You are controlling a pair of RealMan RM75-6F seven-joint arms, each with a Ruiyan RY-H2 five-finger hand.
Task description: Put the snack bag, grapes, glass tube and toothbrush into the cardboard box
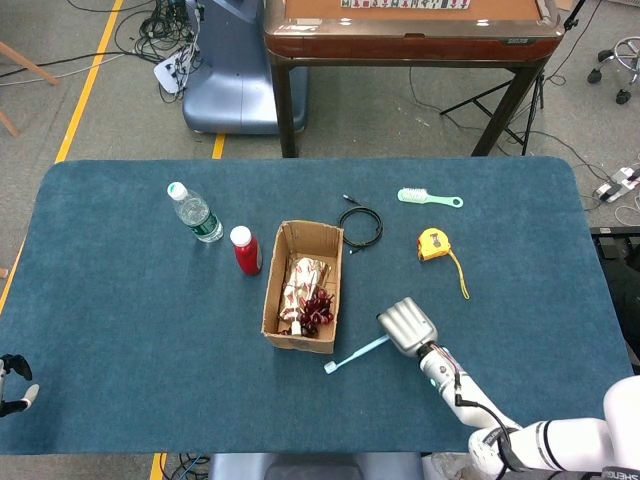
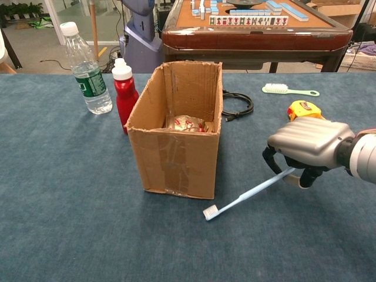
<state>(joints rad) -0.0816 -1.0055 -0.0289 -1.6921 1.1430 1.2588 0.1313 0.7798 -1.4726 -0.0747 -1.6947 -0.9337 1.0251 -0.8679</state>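
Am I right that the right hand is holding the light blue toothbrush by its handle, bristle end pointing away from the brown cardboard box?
Not quite. The right hand does hold the light blue toothbrush by its handle, but the chest view shows the bristle end pointing toward the brown cardboard box.

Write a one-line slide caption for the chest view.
Right hand grips the toothbrush by its handle end, bristle end low beside the cardboard box.

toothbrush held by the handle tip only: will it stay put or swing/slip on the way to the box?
Likely stiff: the toothbrush stays straight although the right hand holds only its handle end. It may pivot, since its long shaft and brush head hang far out from the fingers. The thin, smooth-looking handle could slip. Probably light.
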